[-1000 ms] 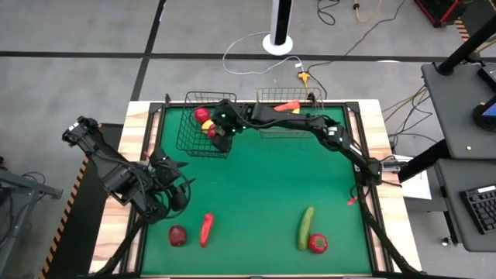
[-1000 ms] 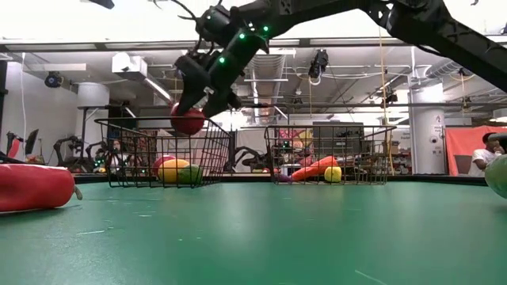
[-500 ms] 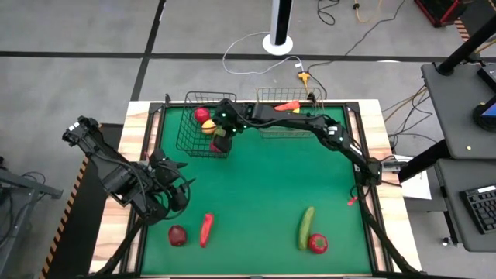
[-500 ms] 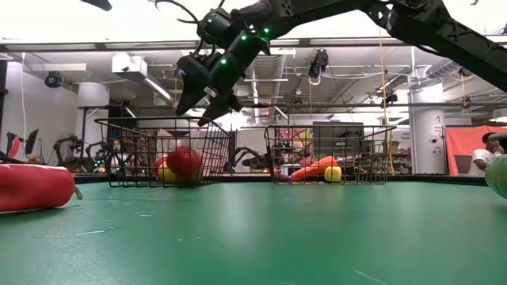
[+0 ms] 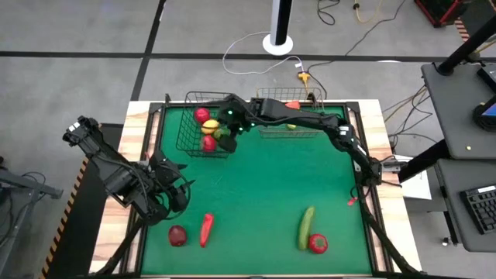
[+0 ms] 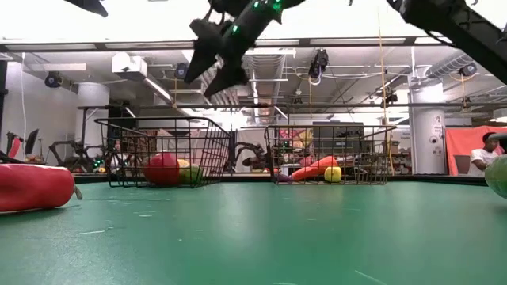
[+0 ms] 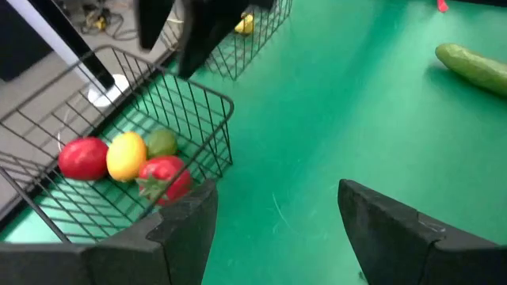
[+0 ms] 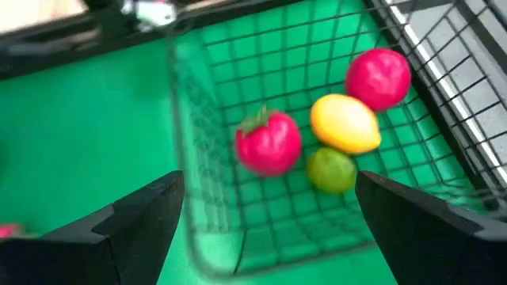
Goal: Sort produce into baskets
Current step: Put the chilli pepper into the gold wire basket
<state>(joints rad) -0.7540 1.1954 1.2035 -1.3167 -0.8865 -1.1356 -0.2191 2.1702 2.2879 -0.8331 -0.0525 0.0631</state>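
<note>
The black wire basket (image 5: 203, 133) stands at the table's far left. It holds a red tomato (image 8: 269, 142), a yellow lemon (image 8: 344, 123), a red apple (image 8: 379, 77) and a green lime (image 8: 331, 170). My right gripper (image 5: 225, 129) hangs open and empty above the basket's right side, well above its rim in the low view (image 6: 214, 55). The silvery basket (image 5: 288, 112) at the far middle holds an orange-red carrot (image 5: 291, 105) and a yellow piece (image 5: 291, 124). My left gripper (image 5: 175, 190) waits open and empty near the table's left edge.
On the near part of the table lie a dark red round fruit (image 5: 177, 235), a long red pepper (image 5: 206, 229), a cucumber (image 5: 307, 227) and a red tomato (image 5: 318, 243). Bare green mat (image 5: 263, 178) lies between them and the baskets.
My right gripper has opened and let go of the red tomato above the black basket. The tomato has fallen into the basket and rolled to rest beside the other fruit. The gripper has then risen higher above the basket, still open.
</note>
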